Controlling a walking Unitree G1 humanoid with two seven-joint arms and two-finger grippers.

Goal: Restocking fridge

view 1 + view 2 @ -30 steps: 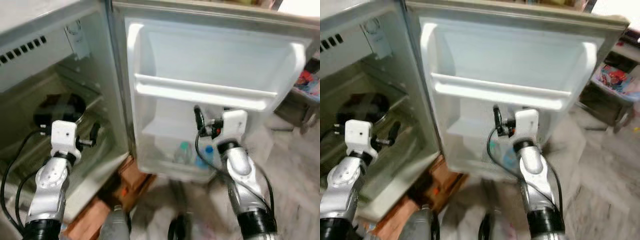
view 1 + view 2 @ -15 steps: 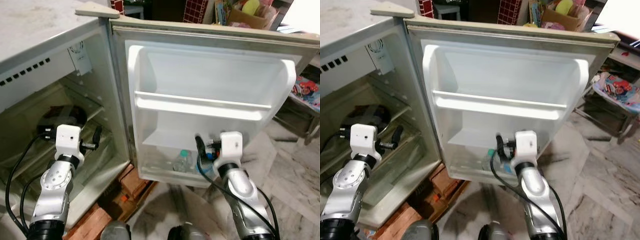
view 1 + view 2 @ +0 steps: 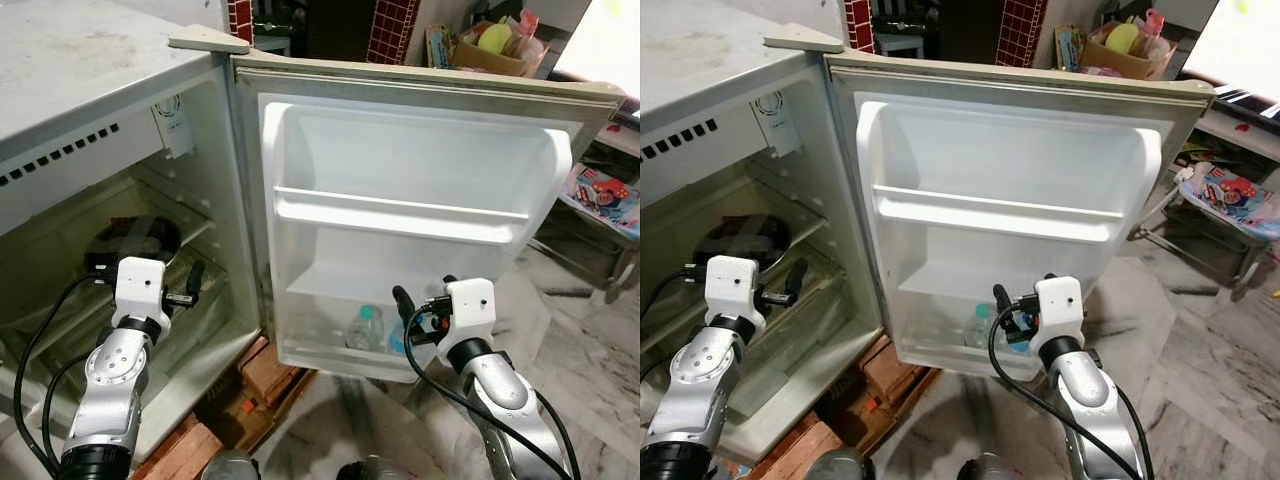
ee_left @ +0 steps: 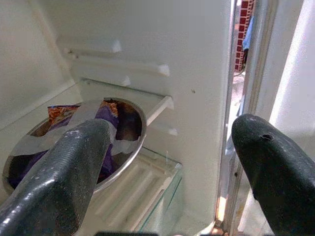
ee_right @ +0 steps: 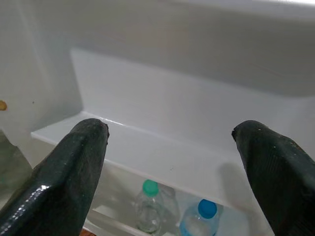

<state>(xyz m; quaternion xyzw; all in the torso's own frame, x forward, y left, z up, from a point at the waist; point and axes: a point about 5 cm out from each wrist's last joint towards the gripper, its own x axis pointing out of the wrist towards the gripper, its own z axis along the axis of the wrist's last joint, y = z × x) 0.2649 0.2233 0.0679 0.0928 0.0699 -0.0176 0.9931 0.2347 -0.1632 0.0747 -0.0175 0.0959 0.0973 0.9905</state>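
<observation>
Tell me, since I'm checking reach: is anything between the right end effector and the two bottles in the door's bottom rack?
Nothing visible. The right end effector is open, empty, facing the green-capped bottle and blue-capped bottle. The door shelf sits above them, beside that path.

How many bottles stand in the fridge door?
2, both in the door's bottom rack: the green-capped bottle and, beside it, the blue-capped bottle. The right gripper partly blocks that rack in the eye views, so more may be hidden.

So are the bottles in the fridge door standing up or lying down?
Standing up. Both bottles sit in the door's bottom shelf with their caps, one green, one blue, pointing upward.
</observation>
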